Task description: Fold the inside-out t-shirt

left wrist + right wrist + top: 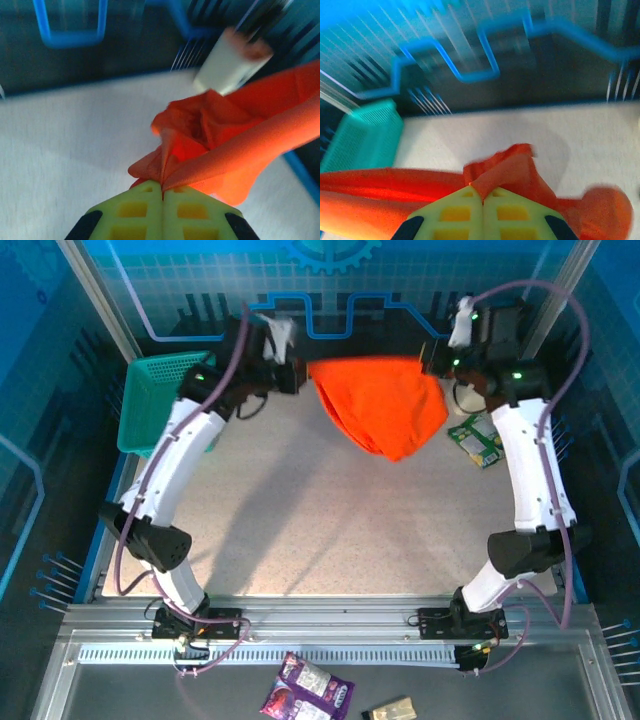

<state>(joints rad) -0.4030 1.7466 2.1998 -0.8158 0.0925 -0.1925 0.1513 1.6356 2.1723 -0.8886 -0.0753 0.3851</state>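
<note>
My left hand is pinched fully shut, its two yellow-green fingers pressed flat together on a bunched edge of the orange t-shirt. My right hand is clamped just as tight on the opposite edge, with cloth puckering up out of its tip.

From overhead, the left hand and the right hand sit well apart at the far side of the table. The t-shirt hangs between them. Its top edge is drawn into a nearly straight line from hand to hand, and the rest droops in a rounded pouch toward the table. I cannot tell whether the lowest fold touches the surface.

A teal basket stands tilted at the far left, just beside my left arm. A green-and-white packet lies on the table to the right of the shirt, near my right arm. A purple wrapper and a small tan packet lie on the metal ledge in front of the arm bases.
</note>
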